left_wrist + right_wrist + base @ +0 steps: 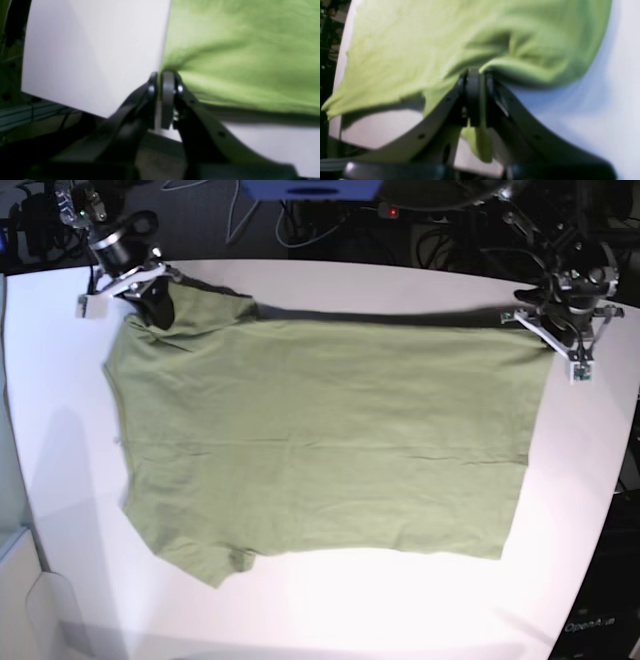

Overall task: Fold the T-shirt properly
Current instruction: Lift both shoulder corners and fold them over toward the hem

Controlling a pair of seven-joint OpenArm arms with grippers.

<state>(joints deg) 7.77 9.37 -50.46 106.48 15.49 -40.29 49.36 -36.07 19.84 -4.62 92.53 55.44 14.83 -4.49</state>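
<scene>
- Currently the T-shirt [320, 430] is spread nearly flat across the white surface [330, 600], with its collar end toward the left of the base view and its hem toward the right.
- Light wrinkles are seen over the body; the near sleeve [205, 555] lies slightly bunched at the lower left, and the far edge is lifted a little, so that a dark shadow is cast along it.
- One far corner by the hem is pinched by the left gripper [162, 75], whose fingers [168, 100] are closed on the cloth; folds are seen fanning out from that point in the left wrist view.
- The far shoulder area is pinched by the right gripper [476, 72], with its fingers [473, 97] likewise closed on the fabric; a small tail of cloth is seen hanging down between them.
- Both far corners appear to be held so that the whole far edge can be raised evenly and carried toward the near edge, giving a straight lengthwise fold.
- The fold itself is judged not yet made, since the garment is seen in a single layer.
- Slack between the two grips would probably need taking up, as thin fabric of this kind sags and creases easily.
</scene>
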